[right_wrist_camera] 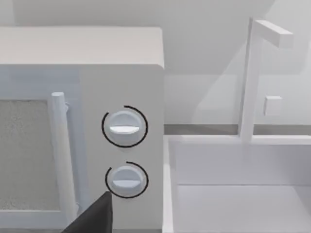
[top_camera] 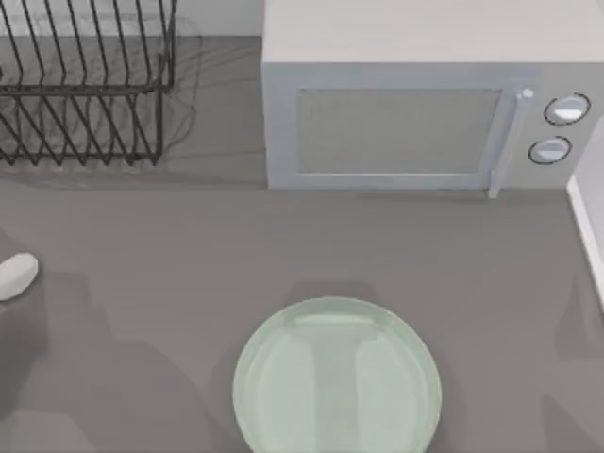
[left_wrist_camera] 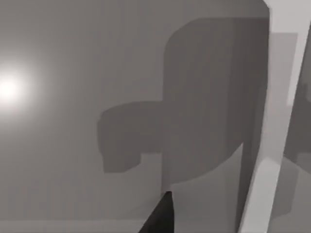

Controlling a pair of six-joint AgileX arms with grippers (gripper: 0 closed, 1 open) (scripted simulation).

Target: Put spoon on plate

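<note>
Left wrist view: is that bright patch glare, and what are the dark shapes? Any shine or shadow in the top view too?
Left wrist view: a round white glare spot sits on the grey surface, with a large blocky shadow beside it. Top view: the plate carries pale glossy streaks, and the dish rack throws thin line shadows onto the table.

The top view looks straight down from above the worktop [top_camera: 142, 245], taking in the plate [top_camera: 337, 377] at its near edge, the microwave [top_camera: 415, 123] and the dish rack [top_camera: 85, 85] at the far side.

The left wrist view sits close over bare grey surface beyond its jaws, a dark fingertip [left_wrist_camera: 160, 218] showing at its edge.

The right wrist view faces the microwave's two dials [right_wrist_camera: 125, 127] head-on from near, just past its jaws, with a white sink [right_wrist_camera: 238, 189] beside them. The dials also appear in the top view.
</note>
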